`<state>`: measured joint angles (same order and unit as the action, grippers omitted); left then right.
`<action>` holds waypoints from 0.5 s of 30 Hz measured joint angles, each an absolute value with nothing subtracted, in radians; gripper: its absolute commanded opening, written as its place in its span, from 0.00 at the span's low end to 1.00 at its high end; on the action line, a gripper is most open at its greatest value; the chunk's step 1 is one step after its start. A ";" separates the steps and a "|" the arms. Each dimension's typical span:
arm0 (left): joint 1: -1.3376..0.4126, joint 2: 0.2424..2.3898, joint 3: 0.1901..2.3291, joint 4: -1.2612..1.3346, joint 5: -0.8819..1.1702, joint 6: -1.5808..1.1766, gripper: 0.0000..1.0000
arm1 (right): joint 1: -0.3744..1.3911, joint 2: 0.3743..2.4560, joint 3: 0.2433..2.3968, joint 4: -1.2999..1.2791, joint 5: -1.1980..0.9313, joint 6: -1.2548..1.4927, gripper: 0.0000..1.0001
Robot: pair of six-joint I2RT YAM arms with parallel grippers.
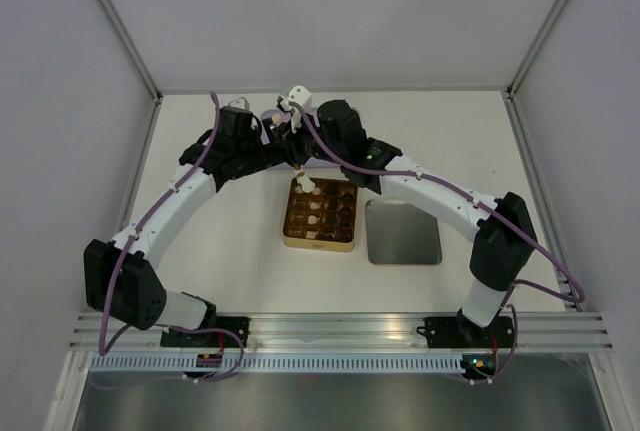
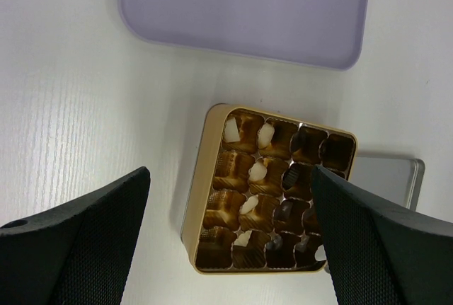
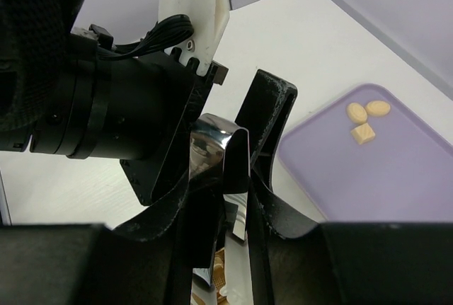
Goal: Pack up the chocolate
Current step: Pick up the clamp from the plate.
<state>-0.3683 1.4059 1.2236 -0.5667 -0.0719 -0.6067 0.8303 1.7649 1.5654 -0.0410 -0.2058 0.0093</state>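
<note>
Right claw [image 3: 225, 177] apparently pinching tweezers [image 3: 210, 139], tips cut off, chocolate [image 2: 257, 172] in tin [image 2: 194, 199]

table [image 1: 220, 241]: white | gold gridded tin [image 1: 318, 244] centre | silver lid [image 1: 403, 232] just right of tin | lilac tray [image 2: 244, 8] beyond tin

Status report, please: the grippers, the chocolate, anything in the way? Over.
Left gripper jaws open, empty. Right gripper shut on tweezers. Chocolate partly in gold tin, some cells empty; three pale pieces on purple tray. Left arm close beside tweezers.
</note>
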 measured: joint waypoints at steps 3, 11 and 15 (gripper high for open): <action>-0.382 1.401 1.208 -0.565 -0.072 -0.603 0.98 | 0.836 1.730 1.507 -0.012 -0.177 0.016 0.15; -0.427 1.374 1.185 -0.539 -0.039 -0.598 0.99 | 0.860 1.578 1.322 0.084 -0.064 0.084 0.02; -0.411 1.345 1.151 -0.549 -0.056 -0.596 1.00 | 0.849 1.481 1.267 0.089 0.009 0.112 0.01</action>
